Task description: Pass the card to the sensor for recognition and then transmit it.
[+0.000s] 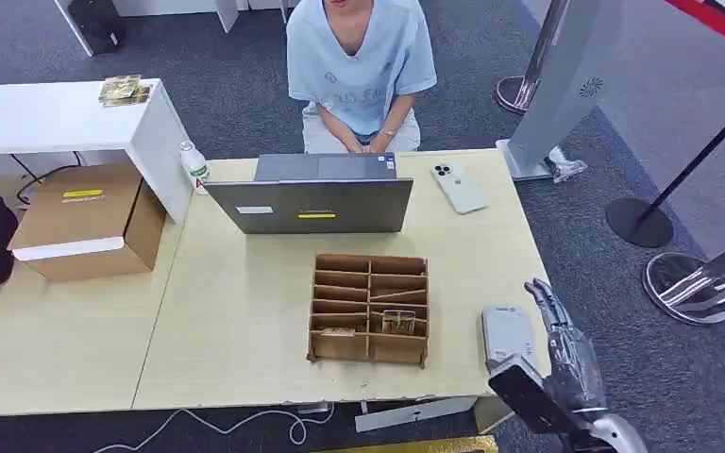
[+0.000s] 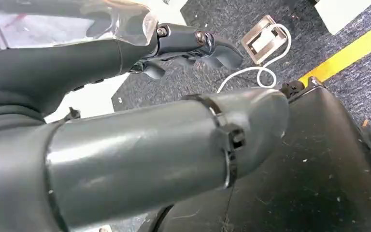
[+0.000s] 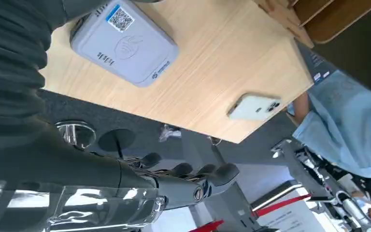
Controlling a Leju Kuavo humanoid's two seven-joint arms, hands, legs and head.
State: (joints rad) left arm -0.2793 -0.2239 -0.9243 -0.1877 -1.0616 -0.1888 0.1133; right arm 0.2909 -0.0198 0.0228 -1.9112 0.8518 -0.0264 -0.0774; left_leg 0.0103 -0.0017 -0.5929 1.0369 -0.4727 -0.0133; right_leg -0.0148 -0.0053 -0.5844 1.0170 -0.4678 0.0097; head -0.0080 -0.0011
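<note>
A brown wooden organizer (image 1: 370, 308) with several compartments sits mid-table. A gold-patterned card (image 1: 398, 323) lies in one of its front compartments. The grey-white card sensor (image 1: 505, 332) lies flat near the table's front right corner; the right wrist view shows the sensor (image 3: 123, 41) with a QR sticker on it. My right hand (image 1: 557, 326) hovers just off the table's right edge beside the sensor, fingers (image 3: 188, 178) stretched out and holding nothing. My left hand (image 2: 193, 46) hangs low over the carpet with nothing in it.
A person in a light blue shirt (image 1: 361, 66) sits behind a grey laptop (image 1: 319, 196). A white phone (image 1: 458, 187) lies right of the laptop, a bottle (image 1: 193, 166) to its left. A cardboard box (image 1: 85, 219) sits on the left table. Stanchion bases (image 1: 689, 283) stand on the floor at right.
</note>
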